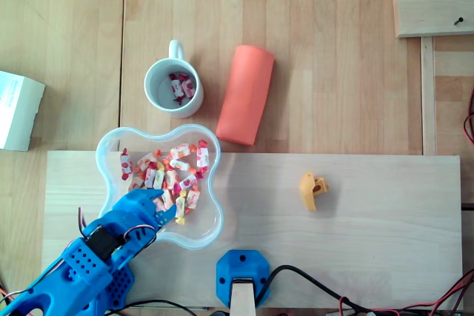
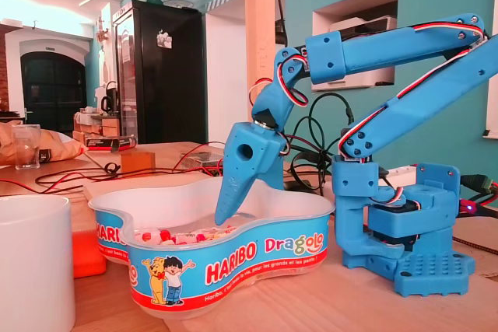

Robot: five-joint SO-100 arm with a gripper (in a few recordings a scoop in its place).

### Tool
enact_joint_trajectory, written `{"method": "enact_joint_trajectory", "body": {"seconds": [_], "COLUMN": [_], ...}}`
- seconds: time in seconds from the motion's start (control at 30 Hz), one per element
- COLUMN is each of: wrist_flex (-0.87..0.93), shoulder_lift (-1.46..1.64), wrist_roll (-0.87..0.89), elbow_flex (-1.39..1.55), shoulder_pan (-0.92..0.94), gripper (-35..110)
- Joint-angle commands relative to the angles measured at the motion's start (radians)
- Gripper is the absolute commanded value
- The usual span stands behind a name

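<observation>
Wooden table (image 1: 333,35); blue arm (image 1: 81,264) lower left, overhead view.
Its gripper (image 1: 161,209) dips among sweets (image 1: 178,168) in the Haribo tub (image 1: 207,231); claw's part open, its hold cannot be told.

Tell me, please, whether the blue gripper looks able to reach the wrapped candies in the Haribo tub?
Probably yes: the gripper is low inside the open tub, its tips by the candies, with no lid or other thing over them.
</observation>
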Motion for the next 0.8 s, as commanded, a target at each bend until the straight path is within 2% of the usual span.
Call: {"method": "enact_joint_trajectory", "body": {"seconds": [0.0,0.37,0.77], "wrist_flex": [-0.038,-0.298,-0.396], "shoulder_lift": [0.012,-0.044,-0.121], "wrist_roll": [0.012,0.014,0.014], "elbow_flex": [-0.028,0.057,0.075], "shoulder_pan": [0.015,0.014,0.012], "gripper": [15,15,15]}}
